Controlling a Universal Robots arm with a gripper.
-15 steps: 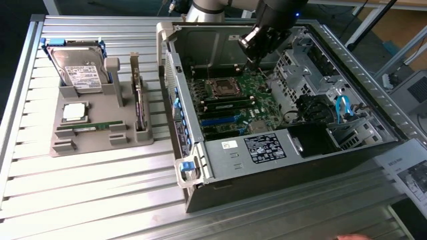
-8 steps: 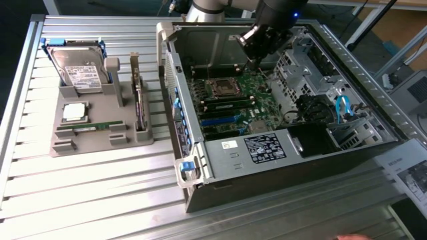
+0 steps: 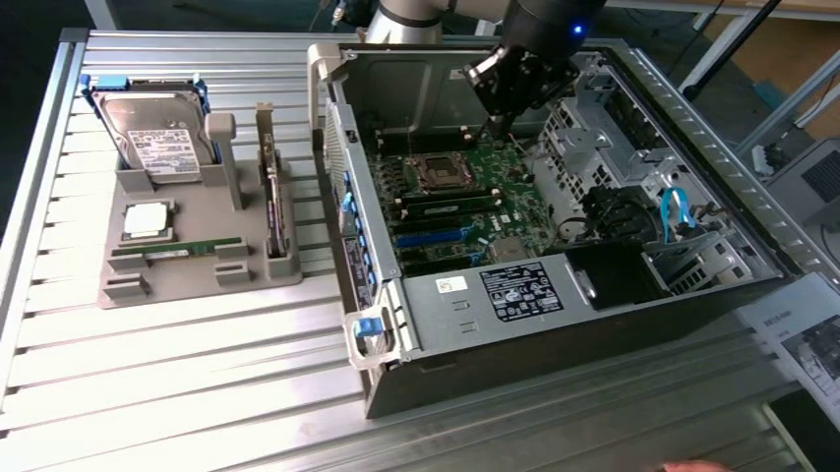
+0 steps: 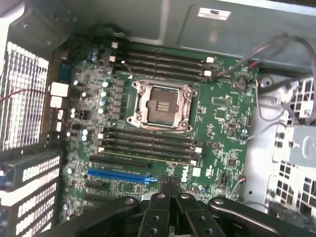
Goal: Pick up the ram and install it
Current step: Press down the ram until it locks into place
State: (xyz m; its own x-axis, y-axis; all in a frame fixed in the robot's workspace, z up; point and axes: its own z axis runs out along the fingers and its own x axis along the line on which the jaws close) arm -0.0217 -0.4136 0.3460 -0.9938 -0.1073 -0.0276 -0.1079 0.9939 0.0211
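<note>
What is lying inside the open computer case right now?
Inside the computer case lie a green board with an empty chip socket, memory slots and cables. The gripper hides part.

Open computer case lying on a slatted metal table; green motherboard inside, with empty processor socket and a blue expansion slot. Grey parts holder at the exterior view's left, carrying a hard drive, a square silver processor chip and an upright dark expansion card.

Exterior high, wide; wrist close above shared motherboard.
</note>
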